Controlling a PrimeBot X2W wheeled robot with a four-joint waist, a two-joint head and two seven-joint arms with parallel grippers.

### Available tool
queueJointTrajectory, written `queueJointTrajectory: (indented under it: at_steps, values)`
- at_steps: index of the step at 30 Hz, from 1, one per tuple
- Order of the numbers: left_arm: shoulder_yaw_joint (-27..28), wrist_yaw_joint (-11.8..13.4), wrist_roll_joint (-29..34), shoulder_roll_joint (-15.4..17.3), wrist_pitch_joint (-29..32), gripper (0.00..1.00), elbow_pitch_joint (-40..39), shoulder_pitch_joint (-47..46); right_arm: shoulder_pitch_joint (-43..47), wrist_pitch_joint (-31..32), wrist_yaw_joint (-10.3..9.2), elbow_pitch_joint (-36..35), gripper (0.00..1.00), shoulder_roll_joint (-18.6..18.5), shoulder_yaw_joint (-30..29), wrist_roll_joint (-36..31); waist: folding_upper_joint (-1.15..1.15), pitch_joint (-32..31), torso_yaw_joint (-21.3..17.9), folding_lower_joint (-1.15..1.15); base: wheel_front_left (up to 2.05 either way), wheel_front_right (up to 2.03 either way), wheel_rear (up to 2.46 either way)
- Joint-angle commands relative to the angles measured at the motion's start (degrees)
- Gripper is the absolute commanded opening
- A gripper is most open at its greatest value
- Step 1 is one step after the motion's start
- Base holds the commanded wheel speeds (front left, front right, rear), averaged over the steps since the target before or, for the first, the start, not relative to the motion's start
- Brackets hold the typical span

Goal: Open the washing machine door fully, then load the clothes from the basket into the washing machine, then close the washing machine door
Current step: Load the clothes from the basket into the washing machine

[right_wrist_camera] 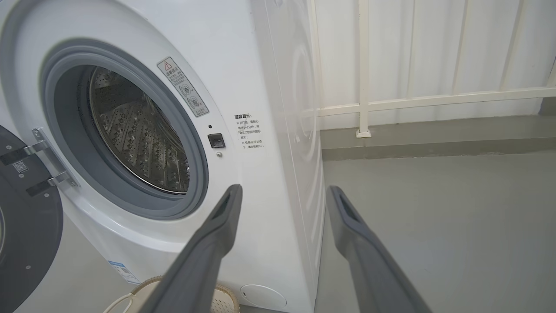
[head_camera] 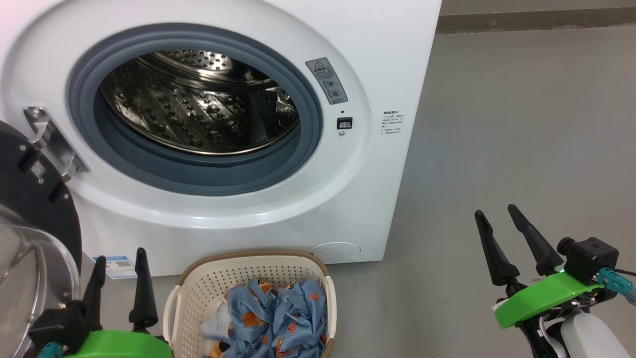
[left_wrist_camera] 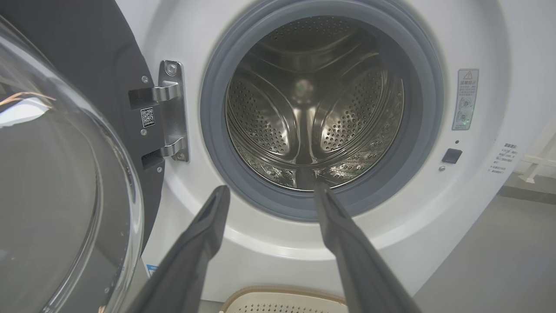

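Furthest left of our left jaws, just beside their outer finger, stands the washing machine door point(head_camera: 35, 209). It is swung out on its steel hinge point(head_camera: 49, 141), and its clear glass bowl point(left_wrist_camera: 52, 174) bulges toward us. The left jaws stand wide apart and hold nothing, with both dark fingers point(head_camera: 144, 288) pointing up at the front of the washing machine point(head_camera: 387, 59). A small blue label point(head_camera: 119, 267) shows between their tips.

In the left wrist view the grey-blue gasket point(left_wrist_camera: 217, 130) and the steel drum point(left_wrist_camera: 304, 108) lie straight ahead of those jaws, the drum's mouth above the two fingertips and reaching well right of the right one.

Just right of the left jaws, and well left of the right ones, the basket point(head_camera: 208, 288) sits on the floor point(head_camera: 521, 124) against the machine's foot, below the drum mouth. The clothes point(head_camera: 278, 313) are heaped inside it, blue with orange figures.

Above and beyond the basket, on the right of the door ring, we see a grey warning sticker point(head_camera: 326, 80) and the dark latch socket point(head_camera: 344, 123).

Our right jaws are spread wide too and grip nothing. Their fingers point(head_camera: 492, 253) rise over bare floor, well to the right of the machine's corner. In the right wrist view that corner falls between the fingers, and a white railing point(right_wrist_camera: 360, 65) stands beyond them.
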Motion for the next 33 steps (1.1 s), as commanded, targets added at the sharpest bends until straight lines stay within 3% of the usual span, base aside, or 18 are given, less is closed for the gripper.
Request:
queueJointTrajectory:
  at_steps: [1, 16, 33]
  values:
    - [2.1, -0.2, 0.8, 0.8, -0.4, 1.0, -1.0, -2.6, -1.2, -0.7, 0.09, -1.2, 1.0, -0.2, 1.0, 0.1, 0.0, 0.0, 0.0, 0.0, 0.0, 0.0, 0.0]
    - [2.2, -0.4, 1.1, 0.7, -0.4, 1.0, -0.3, -2.7, -1.3, -0.7, 0.09, -1.2, 1.0, -0.2, 1.4, 0.1, 0.0, 0.6, -0.4, 0.0, 0.0, 0.0, 0.0]
    - [1.5, -1.2, 1.0, 0.5, -0.4, 1.0, 3.0, -5.4, -3.1, -0.7, 0.09, -2.0, 1.0, -0.4, 1.6, 0.3, 0.0, 6.2, -1.4, 0.0, 0.0, 0.0, 0.0]
